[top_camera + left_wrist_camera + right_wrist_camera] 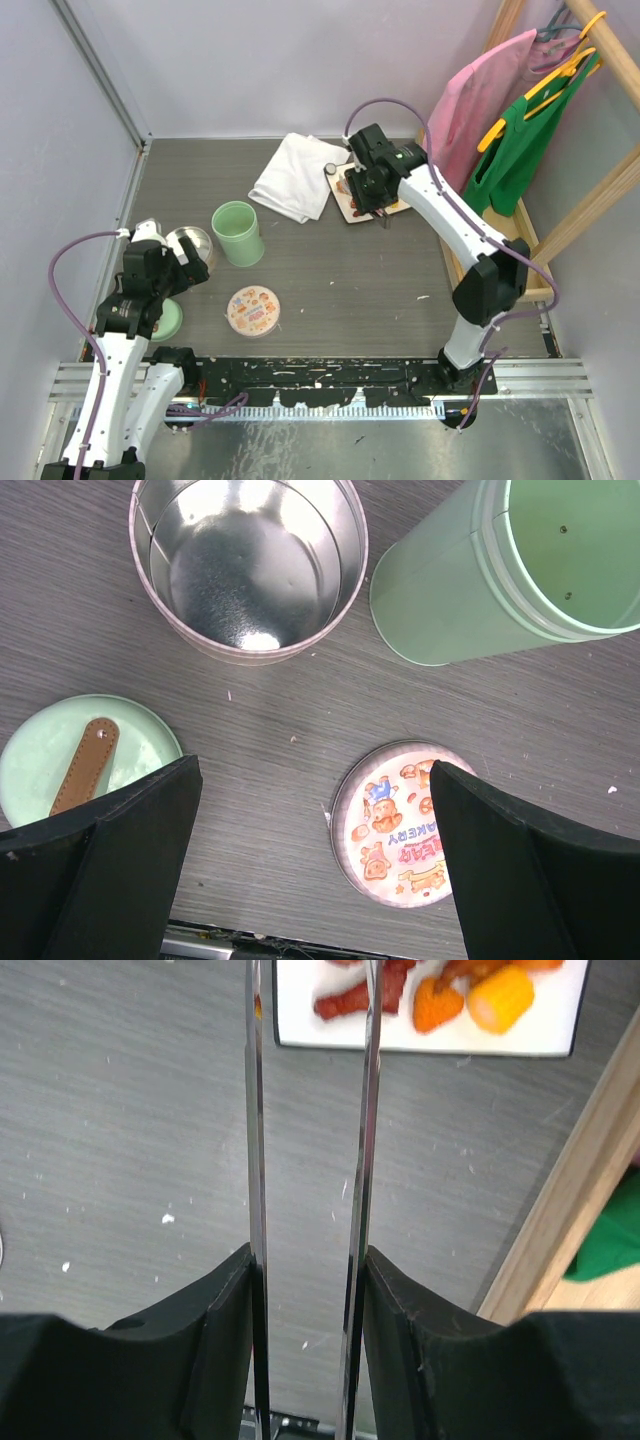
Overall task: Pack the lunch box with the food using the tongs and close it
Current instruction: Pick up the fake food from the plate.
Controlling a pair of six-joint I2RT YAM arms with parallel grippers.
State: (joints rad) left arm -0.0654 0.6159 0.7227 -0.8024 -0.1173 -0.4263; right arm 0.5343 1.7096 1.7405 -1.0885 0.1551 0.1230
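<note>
Right gripper (308,1280) clamped on tongs (257,1140) (left gripper (312,770) wide, empty), food (440,1002) at 12 o'clock: a slack squeeze could drop pieces.

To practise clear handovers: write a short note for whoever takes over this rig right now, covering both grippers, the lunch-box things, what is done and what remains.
Left gripper: open, empty, above the lids.
Right gripper: shut on the tongs, whose tips reach the food on the white plate, far right.
Steel tin and mint-green container: open and empty, near left. The cartoon lid and mint-green lid lie flat beside them.
Done: tongs in hand.
Left: move all the food into the box, then close it.
</note>
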